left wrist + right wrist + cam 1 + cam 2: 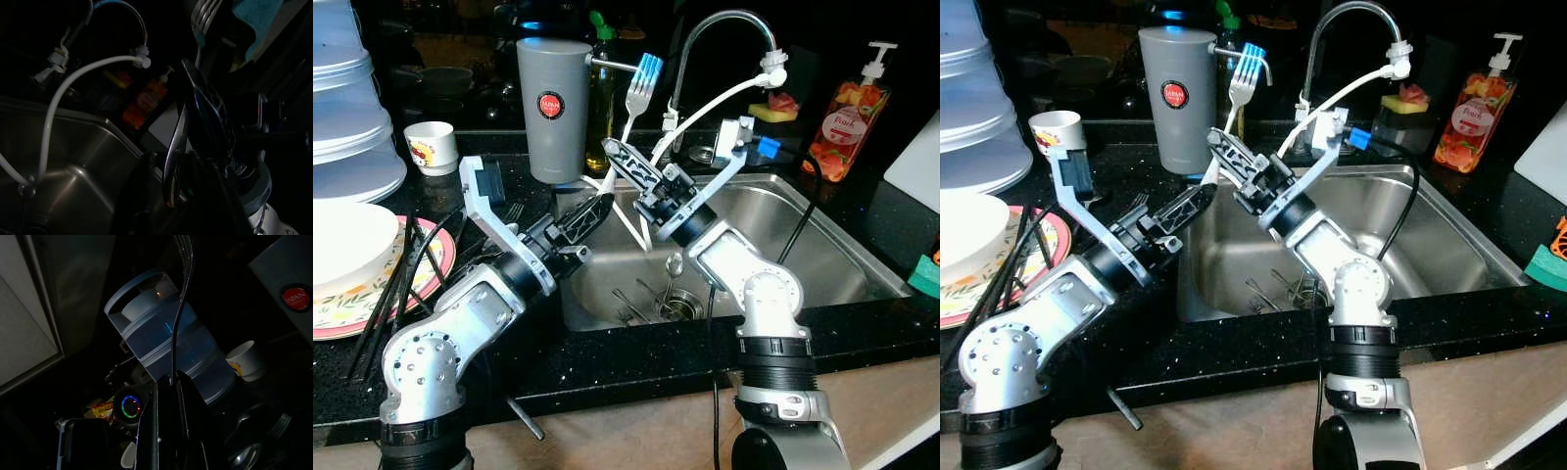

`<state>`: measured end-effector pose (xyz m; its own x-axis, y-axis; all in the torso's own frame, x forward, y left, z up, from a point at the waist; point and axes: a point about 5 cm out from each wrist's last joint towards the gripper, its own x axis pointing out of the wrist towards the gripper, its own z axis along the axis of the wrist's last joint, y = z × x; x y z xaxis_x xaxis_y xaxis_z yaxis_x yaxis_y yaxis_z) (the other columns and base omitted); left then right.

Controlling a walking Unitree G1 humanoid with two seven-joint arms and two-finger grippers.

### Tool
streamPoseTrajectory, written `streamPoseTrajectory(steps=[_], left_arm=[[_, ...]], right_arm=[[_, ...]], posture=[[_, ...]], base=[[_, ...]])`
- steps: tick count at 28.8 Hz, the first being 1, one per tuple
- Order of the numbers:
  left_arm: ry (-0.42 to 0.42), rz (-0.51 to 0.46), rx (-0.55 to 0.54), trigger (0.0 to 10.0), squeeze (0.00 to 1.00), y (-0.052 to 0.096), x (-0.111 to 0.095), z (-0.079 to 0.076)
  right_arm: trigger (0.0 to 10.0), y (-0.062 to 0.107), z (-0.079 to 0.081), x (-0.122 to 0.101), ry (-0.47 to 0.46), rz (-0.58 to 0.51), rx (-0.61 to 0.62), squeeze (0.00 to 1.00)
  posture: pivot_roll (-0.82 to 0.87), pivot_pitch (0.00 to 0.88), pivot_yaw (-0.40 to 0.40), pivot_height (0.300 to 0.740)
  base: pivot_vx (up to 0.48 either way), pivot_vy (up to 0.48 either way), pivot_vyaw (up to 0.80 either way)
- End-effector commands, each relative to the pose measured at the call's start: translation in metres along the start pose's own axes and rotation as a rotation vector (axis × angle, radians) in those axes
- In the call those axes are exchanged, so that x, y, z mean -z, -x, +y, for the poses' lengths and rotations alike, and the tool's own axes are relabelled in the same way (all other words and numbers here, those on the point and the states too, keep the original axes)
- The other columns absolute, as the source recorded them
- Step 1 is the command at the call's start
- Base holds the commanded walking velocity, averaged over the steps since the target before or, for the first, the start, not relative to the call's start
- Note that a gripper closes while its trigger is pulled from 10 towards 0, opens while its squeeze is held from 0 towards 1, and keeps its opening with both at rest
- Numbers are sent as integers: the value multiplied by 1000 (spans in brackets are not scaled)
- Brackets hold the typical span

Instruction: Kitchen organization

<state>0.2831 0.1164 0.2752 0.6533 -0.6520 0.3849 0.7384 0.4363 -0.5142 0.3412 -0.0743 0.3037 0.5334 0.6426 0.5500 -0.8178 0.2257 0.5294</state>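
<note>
The sink (822,255) is looking like shiny, smooth metal. The fork (640,83) is shining like metal too. The counter (636,362) is showing glossy black with tiny sparkles. The grey holder (553,108) is looking matt and smooth.

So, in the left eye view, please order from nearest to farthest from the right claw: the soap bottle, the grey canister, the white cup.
From the right claw, shut on the fork:
1. Grey canister, just to its left.
2. White cup, farther left on the counter.
3. Soap bottle, far right, behind the sink.

A soap bottle (847,119) stands behind the sink (842,257).
</note>
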Motion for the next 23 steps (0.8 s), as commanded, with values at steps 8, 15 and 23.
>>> streamPoseTrajectory(steps=[8, 15, 23], left_arm=[[-79, -7, -95, 10000, 1000, 2, -9, 10], [-659, 439, -435, 10000, 0, 18, 12, 54], [-636, 487, -287, 10000, 0, -3, 26, 33]], right_arm=[[0, 5, -15, -17, 74, -52, 83, 0], [0, 15, -48, -27, 490, 102, 298, 0], [0, 14, -70, 0, 638, 283, 385, 0]], posture=[[-21, 56, -41, 740], [-23, 56, -45, 740], [-18, 60, -42, 740]], base=[[0, 0, 0], [0, 0, 0], [0, 0, 0]])
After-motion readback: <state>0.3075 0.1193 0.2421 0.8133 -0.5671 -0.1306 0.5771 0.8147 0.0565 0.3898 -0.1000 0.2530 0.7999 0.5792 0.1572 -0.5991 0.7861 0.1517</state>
